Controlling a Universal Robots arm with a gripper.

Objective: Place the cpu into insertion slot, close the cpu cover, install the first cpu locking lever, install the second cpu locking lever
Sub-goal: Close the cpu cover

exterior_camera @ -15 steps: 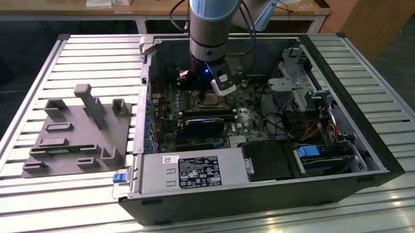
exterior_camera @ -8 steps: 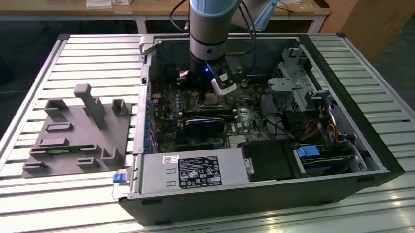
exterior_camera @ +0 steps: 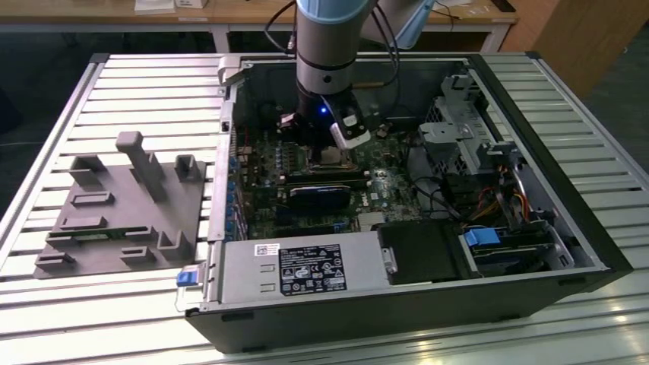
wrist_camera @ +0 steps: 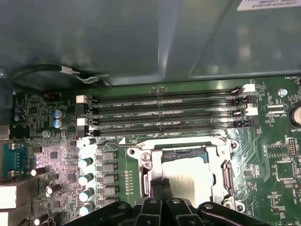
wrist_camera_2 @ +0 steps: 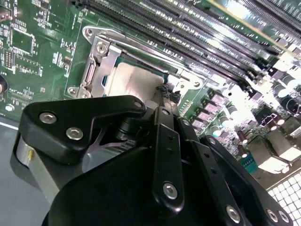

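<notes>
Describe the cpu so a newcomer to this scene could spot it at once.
Inside the open computer case, on the green motherboard, find the long black memory slots. Beside them, the cpu lies in the silver-rimmed insertion slot: a flat, plain silver-grey square, unlike the dark slots and tiny parts around it.

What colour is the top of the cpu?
Silver-grey; the cpu shows best in the first wrist view.

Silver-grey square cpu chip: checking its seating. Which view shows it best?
First wrist view: most of the silver-grey square cpu shows, facing the camera. In the second wrist view the black gripper hides part; the exterior view gives a small glimpse.
</notes>
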